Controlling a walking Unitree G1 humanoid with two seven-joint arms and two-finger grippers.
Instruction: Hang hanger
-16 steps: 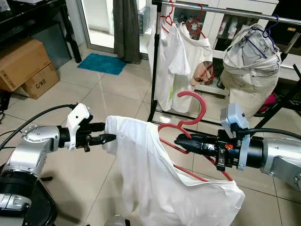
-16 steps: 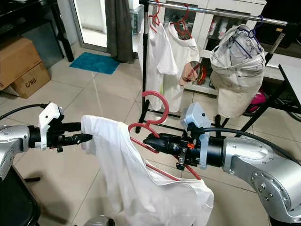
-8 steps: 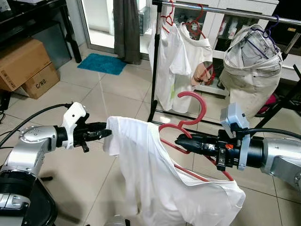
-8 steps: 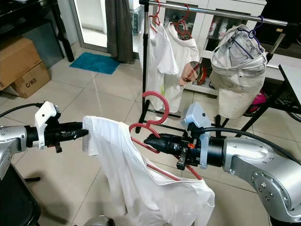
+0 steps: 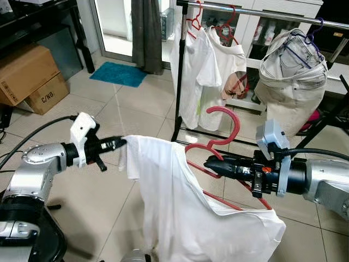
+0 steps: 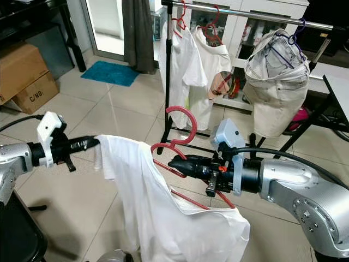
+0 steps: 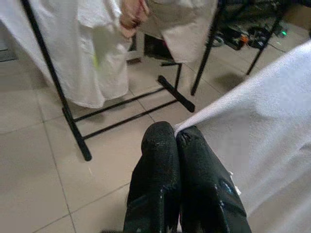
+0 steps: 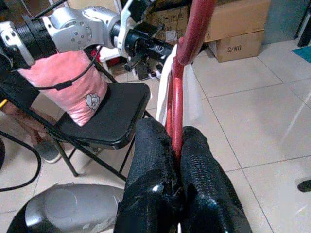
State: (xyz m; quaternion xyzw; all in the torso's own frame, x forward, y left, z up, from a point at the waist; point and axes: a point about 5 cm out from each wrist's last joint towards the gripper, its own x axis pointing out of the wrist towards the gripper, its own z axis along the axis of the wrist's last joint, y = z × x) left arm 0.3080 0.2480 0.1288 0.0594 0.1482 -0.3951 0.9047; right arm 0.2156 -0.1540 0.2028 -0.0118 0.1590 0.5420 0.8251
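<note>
Holding the red hanger (image 5: 215,158) by its neck, the right gripper (image 5: 212,162) has its fingers pressed tight on the bar just below the hook, out in front of the robot and short of the rail (image 5: 262,12). A white shirt (image 5: 180,213) is draped over the hanger, one end falling well below it. The left gripper (image 5: 121,143) is closed on the shirt's shoulder edge, pulling it out to the robot's left.

The hanger looks like stiff, light plastic, smooth enough to swivel in a pinch, so the neck seems the right place to hold it: that leaves the hook free to go over the rail. The shirt is soft and limp, adds uneven weight, and would likely slide off a tilted arm; gripping its hem or shoulder seam, as the left gripper does, should keep it spread.

The only readable writing is "C/NO" on a cardboard box (image 5: 46,94) on the floor, far left.
</note>
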